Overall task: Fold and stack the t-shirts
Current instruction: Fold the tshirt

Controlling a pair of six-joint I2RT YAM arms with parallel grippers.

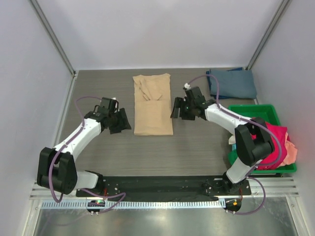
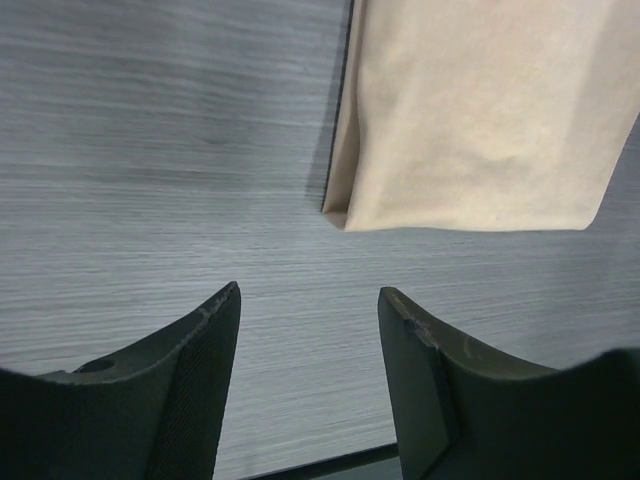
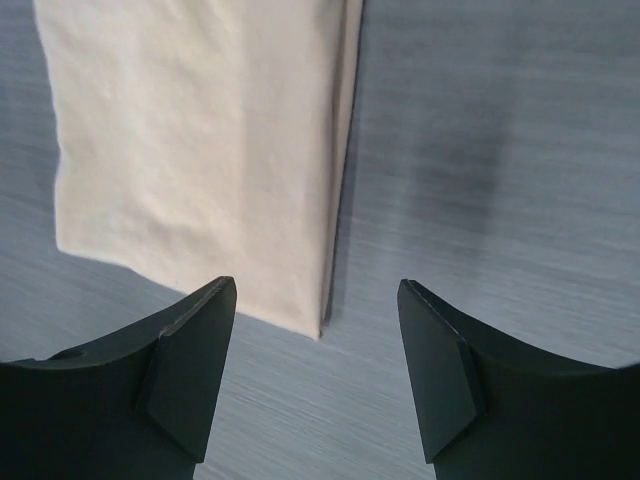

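Black jaws fill the bottom of both wrist views, spread wide apart and empty, above the grey counter (image 2: pixel 150 150). Just beyond them lies the tan t-shirt (image 1: pixel 153 104), folded into a long narrow strip and flat on the counter. The left arm (image 1: pixel 81 135) hovers its jaws just left of the shirt's near half. The right arm (image 1: pixel 221 116) holds its jaws just right of the shirt's middle. Neither touches the cloth. Far to the right of the tan shirt rests a folded slate blue-grey t-shirt (image 1: pixel 235 83). Nearer, also to its right, a green bin (image 1: pixel 253 110) holds a magenta t-shirt (image 1: pixel 276 140). The step in hand appears to be the crosswise fold. Next, each pair of jaws likely needs to drop onto a near corner, pinch all layers, and carry the hem toward the collar.
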